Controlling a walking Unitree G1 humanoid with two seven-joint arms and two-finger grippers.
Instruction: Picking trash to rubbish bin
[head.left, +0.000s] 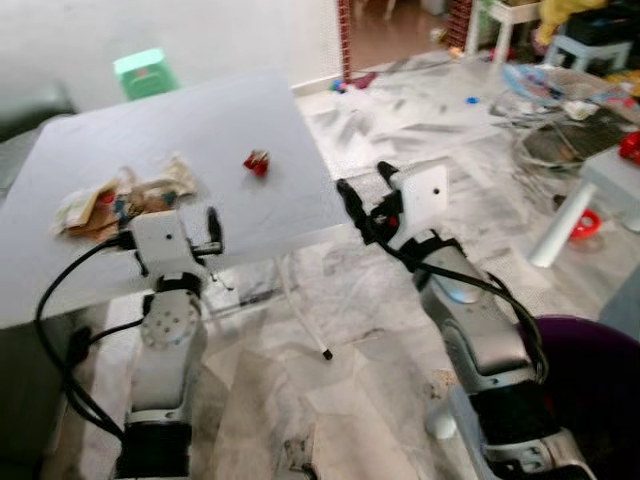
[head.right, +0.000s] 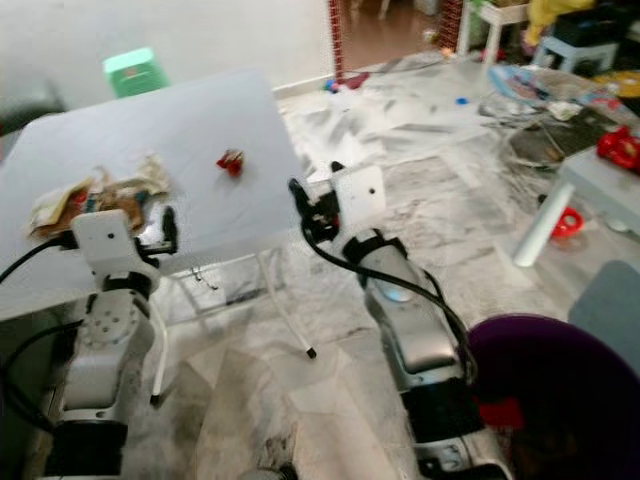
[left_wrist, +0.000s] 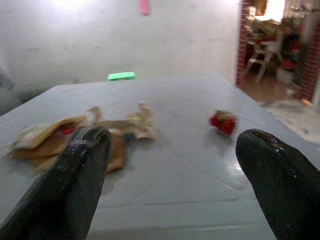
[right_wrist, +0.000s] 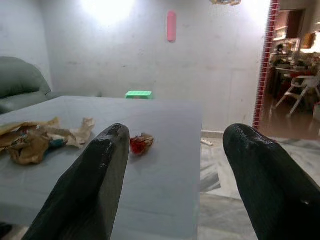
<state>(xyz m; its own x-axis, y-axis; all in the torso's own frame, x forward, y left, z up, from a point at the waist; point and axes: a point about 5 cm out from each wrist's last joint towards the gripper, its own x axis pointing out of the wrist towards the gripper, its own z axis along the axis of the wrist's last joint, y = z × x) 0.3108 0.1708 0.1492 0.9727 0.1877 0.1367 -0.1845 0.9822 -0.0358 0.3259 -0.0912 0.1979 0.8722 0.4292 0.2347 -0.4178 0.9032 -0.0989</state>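
Note:
A small red crumpled wrapper (head.left: 257, 161) lies on the white table (head.left: 200, 115), right of centre. A heap of crumpled brown and white paper trash (head.left: 125, 198) sits on the table's left side. My left gripper (left_wrist: 175, 137) hovers open at the table's front edge, just short of the paper heap. Off the table's right front corner, my right gripper (head.left: 365, 182) is open and empty, facing the red wrapper (right_wrist: 141, 143). A purple rubbish bin (head.left: 590, 385) stands on the floor at my lower right.
A green stool (head.left: 143, 70) stands behind the table, with a dark sofa (head.left: 30, 105) at far left. A white low table (head.left: 610, 175) and toy clutter (head.left: 560, 85) fill the right side. Marble floor (head.left: 330, 400) lies open between table and bin.

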